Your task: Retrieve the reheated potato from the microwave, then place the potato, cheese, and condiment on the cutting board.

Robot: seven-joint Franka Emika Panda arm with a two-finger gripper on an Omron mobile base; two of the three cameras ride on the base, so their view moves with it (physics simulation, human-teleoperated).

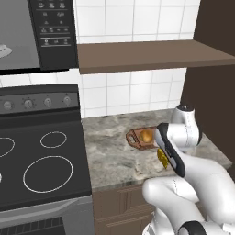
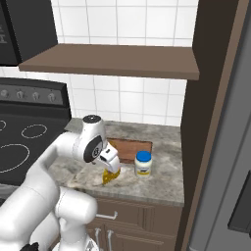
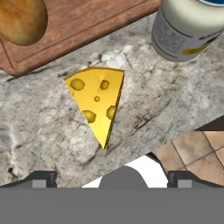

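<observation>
Potato step looks done: black over-range microwave (image 1: 39,34) stands open at left, and the small golden-brown potato (image 1: 146,136) sits on the reddish-brown wooden cutting board (image 1: 136,138). Left to do: yellow holed cheese wedge (image 3: 98,105) lies on the grey stone table (image 3: 39,127) just beside the board, under the gripper (image 3: 112,178), fingers spread wide, empty. Pale blue-lidded condiment jar (image 2: 143,163) stands on the table right of it, near the board. Arm hides much of the board; jar label unreadable.
</observation>
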